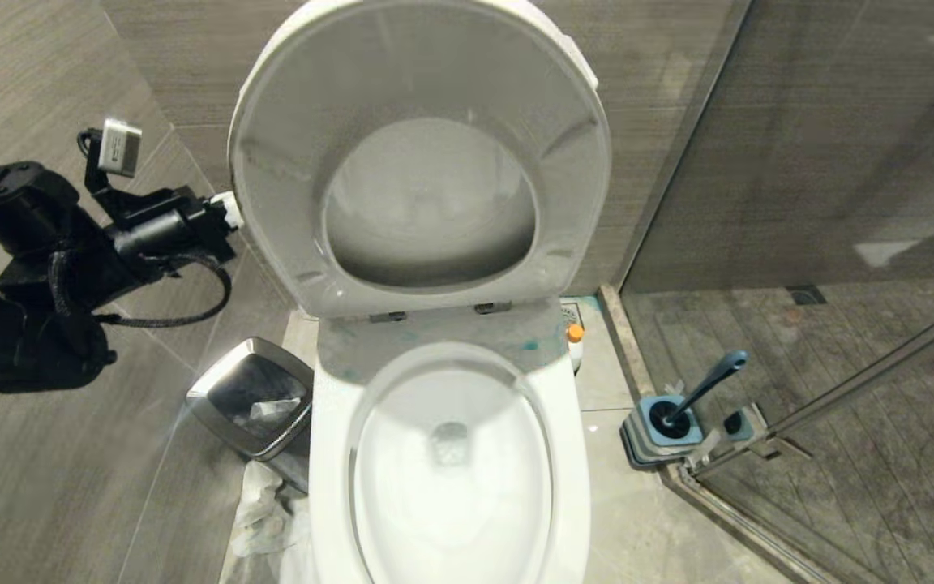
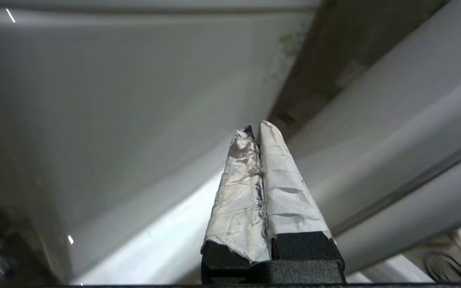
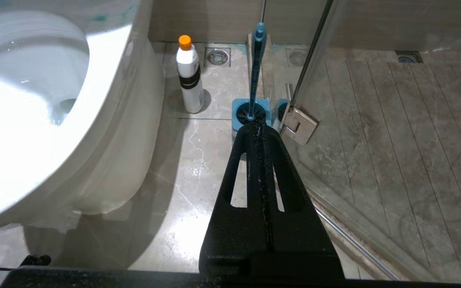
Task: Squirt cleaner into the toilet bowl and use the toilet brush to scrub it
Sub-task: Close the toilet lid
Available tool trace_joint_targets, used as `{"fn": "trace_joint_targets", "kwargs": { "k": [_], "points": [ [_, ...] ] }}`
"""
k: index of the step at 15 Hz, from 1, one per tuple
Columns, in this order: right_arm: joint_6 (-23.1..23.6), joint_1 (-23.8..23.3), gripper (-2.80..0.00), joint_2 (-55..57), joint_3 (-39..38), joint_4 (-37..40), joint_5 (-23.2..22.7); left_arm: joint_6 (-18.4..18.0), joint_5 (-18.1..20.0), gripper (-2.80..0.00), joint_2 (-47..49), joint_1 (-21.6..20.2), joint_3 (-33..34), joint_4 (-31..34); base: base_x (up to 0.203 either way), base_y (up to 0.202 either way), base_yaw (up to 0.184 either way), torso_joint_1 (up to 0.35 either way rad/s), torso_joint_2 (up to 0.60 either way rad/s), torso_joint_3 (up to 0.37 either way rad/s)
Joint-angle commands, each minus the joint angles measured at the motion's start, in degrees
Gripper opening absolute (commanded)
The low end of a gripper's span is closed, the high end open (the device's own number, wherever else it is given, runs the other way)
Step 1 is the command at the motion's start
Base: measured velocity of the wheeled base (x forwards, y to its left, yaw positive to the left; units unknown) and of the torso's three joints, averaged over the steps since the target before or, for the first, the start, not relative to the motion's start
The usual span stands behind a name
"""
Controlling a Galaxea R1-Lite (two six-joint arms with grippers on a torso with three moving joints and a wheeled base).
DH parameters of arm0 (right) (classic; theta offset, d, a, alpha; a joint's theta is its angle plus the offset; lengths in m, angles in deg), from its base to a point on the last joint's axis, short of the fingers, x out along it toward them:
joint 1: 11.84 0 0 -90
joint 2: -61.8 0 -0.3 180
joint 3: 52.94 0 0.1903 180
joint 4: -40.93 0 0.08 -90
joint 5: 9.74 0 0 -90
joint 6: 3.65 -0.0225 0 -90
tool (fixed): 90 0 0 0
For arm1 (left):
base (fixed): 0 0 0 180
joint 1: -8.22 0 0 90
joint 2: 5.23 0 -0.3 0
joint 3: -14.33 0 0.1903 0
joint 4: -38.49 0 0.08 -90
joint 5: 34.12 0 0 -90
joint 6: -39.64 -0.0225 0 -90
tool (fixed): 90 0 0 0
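A: What sits nearest in the head view?

B: The toilet bowl (image 1: 447,470), at six o'clock, its rim white and open. Just beyond the rim, pale blue smears of cleaner (image 1: 529,345) mark the ledge under the hinges. The raised seat (image 1: 422,154) stands upright at twelve o'clock.

A: And the toilet brush?

B: The toilet brush (image 1: 706,388) stands in its holder (image 1: 661,426) at three o'clock from the bowl, on the floor against the glass shower door (image 1: 824,203), handle leaning away. A white bottle with an orange cap (image 1: 574,345) stands between bowl and door, farther back. A steel-rimmed bin (image 1: 252,396) sits at nine o'clock.

A: The grippers?

B: The left gripper (image 1: 228,211) is at ten o'clock, its paper-wrapped fingers (image 2: 282,184) pressed together on nothing, tips just beside the seat's edge and well apart from the brush. The right gripper (image 3: 259,132) shows only in its wrist view, jaws together and empty, pointing at the holder beyond its tips; the brush handle rises straight past them, apart from them.
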Motion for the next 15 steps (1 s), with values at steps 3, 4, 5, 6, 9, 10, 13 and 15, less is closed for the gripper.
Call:
{"fn": "trace_joint_targets", "kwargs": {
  "k": [3, 4, 5, 6, 9, 10, 13, 15],
  "points": [
    [0.03, 0.02, -2.80, 0.07, 0.04, -0.03, -0.04, 0.22, 12.78, -2.80, -7.55, -8.41, 14.47, -4.75, 0.000, 0.000, 0.000, 0.000, 0.00, 0.000],
    [0.03, 0.02, -2.80, 0.07, 0.04, -0.03, -0.04, 0.30, 13.44, -2.80, -9.02, -9.61, 16.22, -4.46, 0.000, 0.000, 0.000, 0.000, 0.00, 0.000],
    [-0.01, 0.02, -2.80, 0.07, 0.04, -0.03, -0.04, 0.30, 14.07, -2.80, -10.18, -10.48, 17.36, -3.06, 0.000, 0.000, 0.000, 0.000, 0.00, 0.000],
    [0.03, 0.02, -2.80, 0.07, 0.04, -0.03, -0.04, 0.14, 16.06, -2.80, -10.81, -11.23, 18.02, -2.02, 0.000, 0.000, 0.000, 0.000, 0.00, 0.000],
    [0.03, 0.02, -2.80, 0.07, 0.00, -0.03, -0.04, -1.21, 20.90, -2.80, -12.50, -13.51, 20.78, -1.14, 0.000, 0.000, 0.000, 0.000, 0.00, 0.000],
    [0.03, 0.02, -2.80, 0.07, 0.04, -0.03, -0.04, -1.76, 21.17, -2.80, -12.75, -14.93, 20.76, -0.64, 0.000, 0.000, 0.000, 0.000, 0.00, 0.000],
    [0.03, 0.02, -2.80, 0.07, 0.04, -0.03, -0.04, -6.98, 20.68, -2.80, -13.55, -16.82, 20.51, 2.17, 0.000, 0.000, 0.000, 0.000, 0.00, 0.000],
    [0.03, 0.02, -2.80, 0.07, 0.03, -0.03, -0.04, -12.24, 20.58, -2.80, -13.61, -17.18, 20.48, 4.16, 0.000, 0.000, 0.000, 0.000, 0.00, 0.000]
  ]
}}
